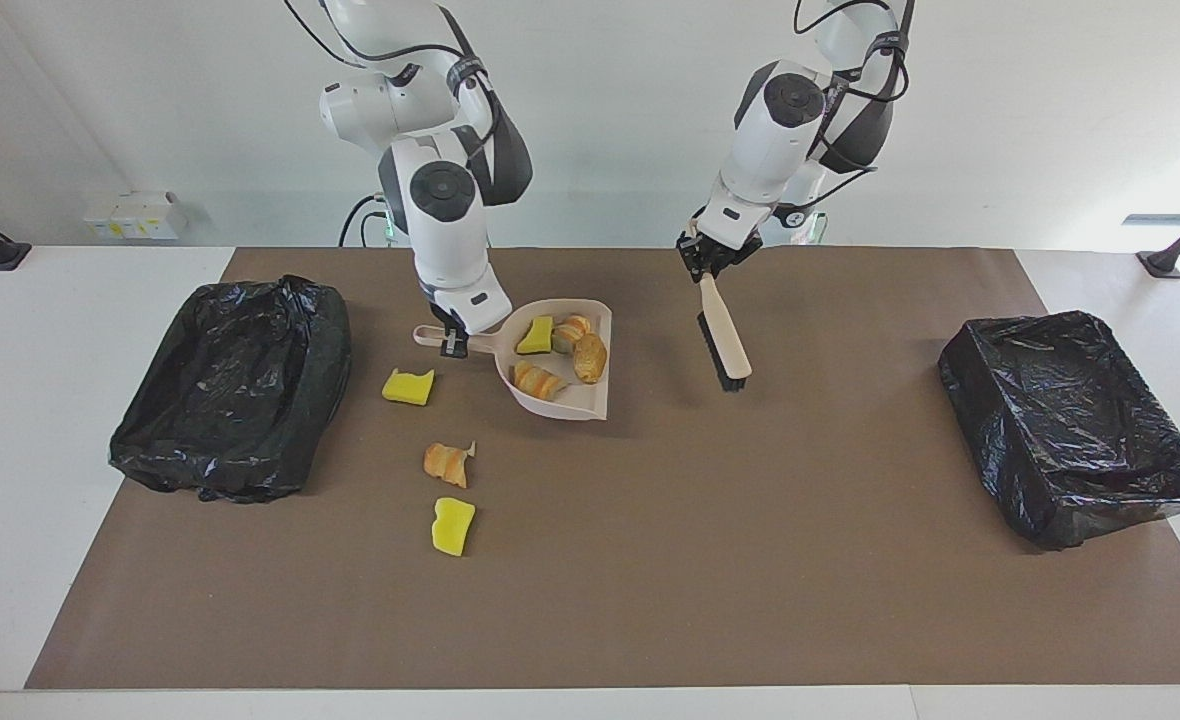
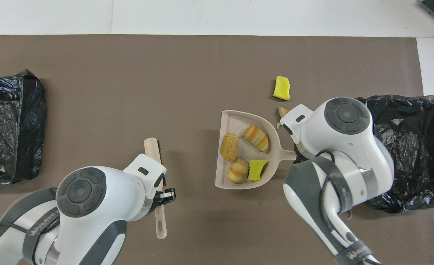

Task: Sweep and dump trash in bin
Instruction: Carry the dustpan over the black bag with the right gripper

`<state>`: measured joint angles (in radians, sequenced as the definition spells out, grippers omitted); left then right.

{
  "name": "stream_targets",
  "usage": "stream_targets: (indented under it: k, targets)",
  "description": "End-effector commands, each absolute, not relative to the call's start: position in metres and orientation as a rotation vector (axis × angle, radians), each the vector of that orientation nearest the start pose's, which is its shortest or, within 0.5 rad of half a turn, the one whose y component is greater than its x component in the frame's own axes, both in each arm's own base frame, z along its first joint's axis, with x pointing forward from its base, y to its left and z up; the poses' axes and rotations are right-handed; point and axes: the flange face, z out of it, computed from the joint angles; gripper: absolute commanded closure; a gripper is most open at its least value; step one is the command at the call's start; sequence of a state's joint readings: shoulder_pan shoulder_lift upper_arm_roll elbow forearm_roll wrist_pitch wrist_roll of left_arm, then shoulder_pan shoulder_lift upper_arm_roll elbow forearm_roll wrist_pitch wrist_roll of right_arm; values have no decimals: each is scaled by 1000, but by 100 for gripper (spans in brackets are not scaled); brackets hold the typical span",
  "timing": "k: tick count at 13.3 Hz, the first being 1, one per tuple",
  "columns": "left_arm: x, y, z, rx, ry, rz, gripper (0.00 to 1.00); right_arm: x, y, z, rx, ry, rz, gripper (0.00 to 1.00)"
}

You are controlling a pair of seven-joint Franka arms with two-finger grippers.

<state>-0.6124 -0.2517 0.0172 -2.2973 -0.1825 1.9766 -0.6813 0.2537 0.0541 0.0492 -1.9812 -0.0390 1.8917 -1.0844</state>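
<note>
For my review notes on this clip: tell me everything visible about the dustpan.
The dustpan is beige, plastic-looking, with a flat tray, a raised curved back wall and a thin straight handle with a hole at its end. The right gripper is shut on the handle. It is held up level, near the right arm's bin. Its tray holds four scraps: one yellow sponge piece and three bread-like chunks.

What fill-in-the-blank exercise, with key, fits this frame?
1. The right gripper holds the dustpan by its ____.
2. The dustpan carries ____ scraps.
3. The left gripper holds a ____.
4. ____ scraps lie on the mat, toward the right arm's bin.

Missing words: handle; four; brush; three
</note>
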Motion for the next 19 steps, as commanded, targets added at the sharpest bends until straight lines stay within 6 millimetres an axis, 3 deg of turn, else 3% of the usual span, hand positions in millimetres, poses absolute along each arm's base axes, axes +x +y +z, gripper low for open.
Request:
stream_targets:
  k: [1,3,6,8,11,12,13,14,15,19]
  targets:
    - [339,-284,436,-3188,-149,254,100,556,113,484,-2441,-1896,116,100]
    - [308,-306,408,-3168,-65,245,100,571,53,524,-2485,-1731,9,100]
    - [261,-337,379,-3187,-96,153,100,571,-66,545,-2548,-1559,27,100]
    - [238,-349,368,-3199,-107,126,100,555,-146,550,-2607,-1487,36,100]
    - [213,-356,351,-3216,-102,93,100,522,-234,551,-2645,-1540,184,100]
    - [209,-355,346,-3216,-85,91,100,514,-255,558,-2660,-1590,242,100]
    - [213,-354,344,-3214,-90,94,83,511,-267,560,-2677,-1656,331,100]
    - [221,-354,345,-3218,-112,90,14,514,-274,563,-2721,-1730,413,100]
    - [235,-355,350,-3221,-160,91,0,514,-272,560,-2721,-1783,500,100]
    - [332,-334,410,-3208,-443,116,0,528,-261,534,-2660,-2006,791,100]
